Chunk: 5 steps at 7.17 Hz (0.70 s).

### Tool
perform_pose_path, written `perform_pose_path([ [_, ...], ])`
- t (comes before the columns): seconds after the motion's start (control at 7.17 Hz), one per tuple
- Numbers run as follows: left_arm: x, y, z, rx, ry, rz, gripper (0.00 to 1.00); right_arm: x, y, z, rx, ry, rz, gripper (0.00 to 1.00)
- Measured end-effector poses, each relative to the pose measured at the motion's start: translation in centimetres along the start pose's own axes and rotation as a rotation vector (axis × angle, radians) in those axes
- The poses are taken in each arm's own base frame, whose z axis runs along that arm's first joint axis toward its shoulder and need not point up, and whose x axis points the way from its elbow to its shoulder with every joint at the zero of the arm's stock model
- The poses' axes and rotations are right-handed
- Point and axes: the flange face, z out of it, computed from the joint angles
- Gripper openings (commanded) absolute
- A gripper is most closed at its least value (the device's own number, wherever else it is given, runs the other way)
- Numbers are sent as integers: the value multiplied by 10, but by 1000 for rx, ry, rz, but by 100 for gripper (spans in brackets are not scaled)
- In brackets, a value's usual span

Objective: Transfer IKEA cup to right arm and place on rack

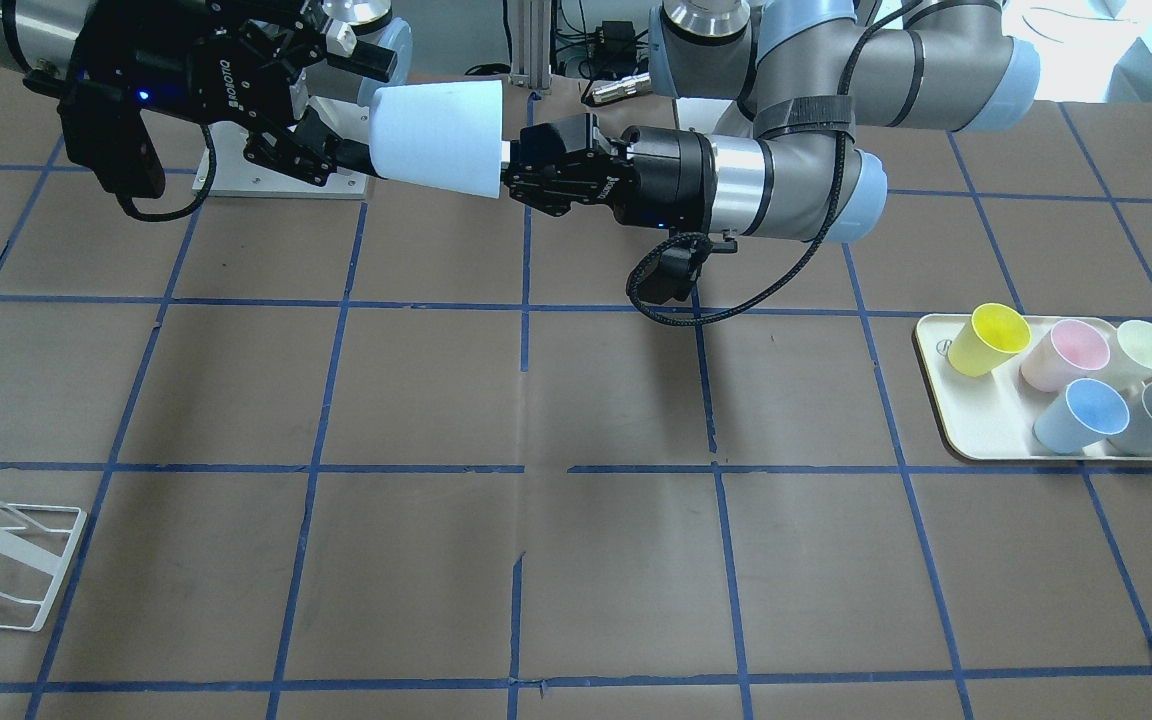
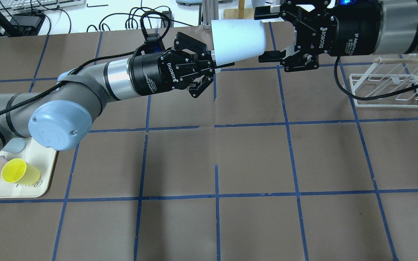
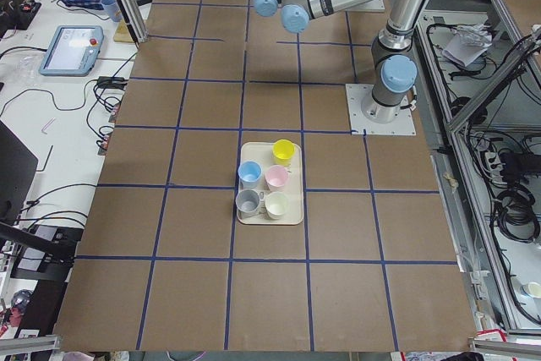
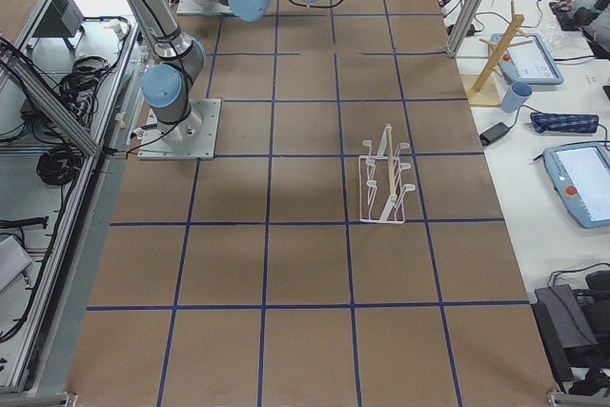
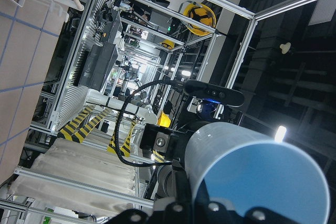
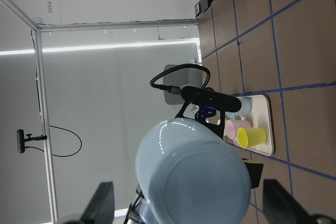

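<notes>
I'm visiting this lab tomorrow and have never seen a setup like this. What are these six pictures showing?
It is a robot with two jointed arms at a brown table marked with blue tape. Four pictures come from fixed cameras: one facing the robot, one behind and above it, and one at each end of the table. The last two come from cameras on the wrists. The left gripper pinches the rim of the IKEA cup, which is held sideways in the air. The right gripper is open, with its fingers either side of the cup's base. On the table stand a white wire rack and a tray with five more cups: yellow, pink, cream, blue and grey.
</notes>
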Motion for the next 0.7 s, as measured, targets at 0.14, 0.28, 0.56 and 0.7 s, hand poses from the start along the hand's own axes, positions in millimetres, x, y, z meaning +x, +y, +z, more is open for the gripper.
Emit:
perform_pose_path([
  [0.14,0,0,0,0,1,0,0,1,-1,1,-3,0,2,92],
  [0.28,0,0,0,0,1,0,0,1,-2,1,-3,-1,2,82],
  [0.56,0,0,0,0,0,0,0,-2,-2,1,-2,-3,-3,62],
  [0.7,1,0,0,0,0,0,0,-2,-2,1,-2,-3,-3,59],
])
